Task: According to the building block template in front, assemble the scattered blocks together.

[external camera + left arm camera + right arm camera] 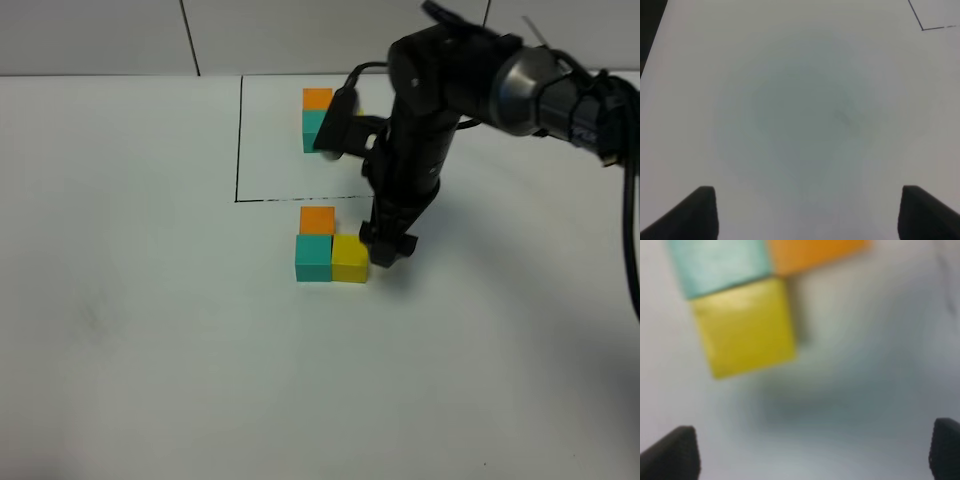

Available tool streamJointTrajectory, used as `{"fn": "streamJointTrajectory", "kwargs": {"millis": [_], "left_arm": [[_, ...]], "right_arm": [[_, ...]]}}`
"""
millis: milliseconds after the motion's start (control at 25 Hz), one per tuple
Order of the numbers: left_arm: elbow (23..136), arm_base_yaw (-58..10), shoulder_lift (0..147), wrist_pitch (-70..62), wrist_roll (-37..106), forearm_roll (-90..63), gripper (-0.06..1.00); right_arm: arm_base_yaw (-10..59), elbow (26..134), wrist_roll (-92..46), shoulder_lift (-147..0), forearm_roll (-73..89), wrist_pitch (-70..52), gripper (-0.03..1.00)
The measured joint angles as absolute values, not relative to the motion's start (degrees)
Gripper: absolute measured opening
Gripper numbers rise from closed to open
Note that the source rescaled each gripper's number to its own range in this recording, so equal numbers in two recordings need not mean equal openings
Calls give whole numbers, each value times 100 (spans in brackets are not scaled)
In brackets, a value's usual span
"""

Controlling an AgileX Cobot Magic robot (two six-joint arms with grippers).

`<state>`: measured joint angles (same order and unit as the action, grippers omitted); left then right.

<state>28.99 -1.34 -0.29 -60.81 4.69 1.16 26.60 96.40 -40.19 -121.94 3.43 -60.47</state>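
The white tabletop [150, 330] carries everything. Behind the right claw [385, 250], farther from the camera, lies the black drawn rectangle [239, 140] with the building block template [317, 118] inside it: orange behind teal shows, and the right arm [430, 110] hides where its yellow cube would be.

Just beside the right claw, on its left in the high view, sit the scattered blocks: the orange cube [317, 220] behind the teal cube [313, 258], and the yellow cube [350, 258] touching the teal one's right face. The right claw stands spread, holding nothing, with the yellow cube off to one side of it and not between the jaws in the wrist view. The left claw [807, 210] is also spread and empty over bare tabletop, well apart from the blocks.

The L looks assembled, so the step in hand seems to be letting go after placing yellow. Next calls for lifting the right claw straight up, clear of the yellow cube, without nudging the trio.
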Motion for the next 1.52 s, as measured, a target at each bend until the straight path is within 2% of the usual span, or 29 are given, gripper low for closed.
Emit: {"fn": "streamJointTrajectory", "kwargs": {"millis": [320, 480, 800, 1000, 1240, 1520], "left_arm": [[2899, -134, -29, -6081, 469, 116, 81], [2899, -134, -29, -6081, 469, 116, 81], [2899, -134, -29, -6081, 469, 116, 81], [2899, -134, -29, -6081, 464, 116, 81], [2899, -134, -29, -6081, 464, 116, 81], [2899, -134, -29, -6085, 464, 116, 81]], "right_arm": [[716, 9634, -2892, -11565, 592, -6248, 89], [-18, 9405, -2511, -11099, 592, -6227, 89], [-1136, 7757, -2067, -9773, 368, -5485, 89], [-1289, 6898, -2048, -8868, 369, -5039, 89], [-1215, 6335, -1963, -7801, 488, -5152, 89], [-1058, 5169, -1690, -6002, 625, -5242, 89]]}}
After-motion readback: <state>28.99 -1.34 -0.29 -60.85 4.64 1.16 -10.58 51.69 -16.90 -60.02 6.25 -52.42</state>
